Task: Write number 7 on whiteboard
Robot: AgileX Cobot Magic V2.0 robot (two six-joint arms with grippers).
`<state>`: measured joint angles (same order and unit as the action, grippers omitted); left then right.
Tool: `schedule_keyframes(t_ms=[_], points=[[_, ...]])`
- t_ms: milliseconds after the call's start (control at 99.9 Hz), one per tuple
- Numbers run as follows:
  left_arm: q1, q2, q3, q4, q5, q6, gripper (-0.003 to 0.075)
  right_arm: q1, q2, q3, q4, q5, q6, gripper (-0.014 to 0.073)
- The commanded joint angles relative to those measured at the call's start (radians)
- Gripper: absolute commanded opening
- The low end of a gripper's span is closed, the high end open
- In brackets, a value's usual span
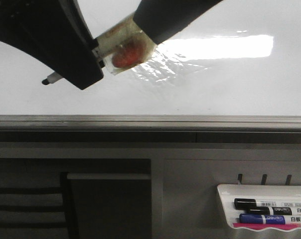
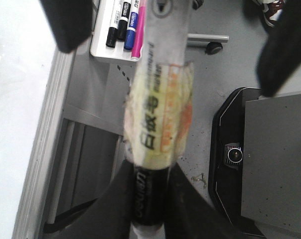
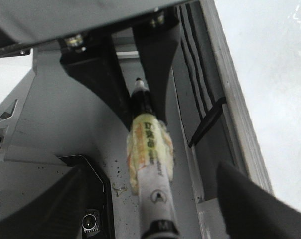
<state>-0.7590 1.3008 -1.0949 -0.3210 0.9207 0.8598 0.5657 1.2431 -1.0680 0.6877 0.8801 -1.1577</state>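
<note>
Here, left end effector (image 1: 78,62) clenched on marker (image 1: 121,44) — tip over the whiteboard (image 1: 230,84) — right end effector's state unclear.

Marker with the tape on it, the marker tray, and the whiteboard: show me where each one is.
marker (image 1: 125,47), front view, on its tape-wrapped middle.
marker tray (image 1: 227,191), front view, on its white upper left wall.
whiteboard (image 1: 215,89), front view, on bare white surface below the light reflection.

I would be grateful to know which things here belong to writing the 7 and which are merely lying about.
Belongs to the job: whiteboard; taped marker, gripped by the left hand.
Lying about: white tray below the board; the black marker and blue marker in it.
</note>
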Motion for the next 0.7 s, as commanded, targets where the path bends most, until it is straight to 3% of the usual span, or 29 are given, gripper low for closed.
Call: schedule_keyframes(t_ms=[0, 391, 691], points=[[-0.010, -0.023, -0.036, -0.032, -0.045, 0.000, -0.0020, 0.001, -0.017, -0.034, 0.054, -0.037, -0.027, 0.0396], [-0.010, -0.023, -0.036, -0.032, -0.045, 0.000, -0.0020, 0.001, -0.007, -0.032, 0.071, -0.049, -0.042, 0.0260], [-0.010, -0.023, -0.036, -0.032, -0.045, 0.000, -0.0020, 0.001, 0.018, -0.034, 0.075, -0.049, -0.045, 0.0257]])
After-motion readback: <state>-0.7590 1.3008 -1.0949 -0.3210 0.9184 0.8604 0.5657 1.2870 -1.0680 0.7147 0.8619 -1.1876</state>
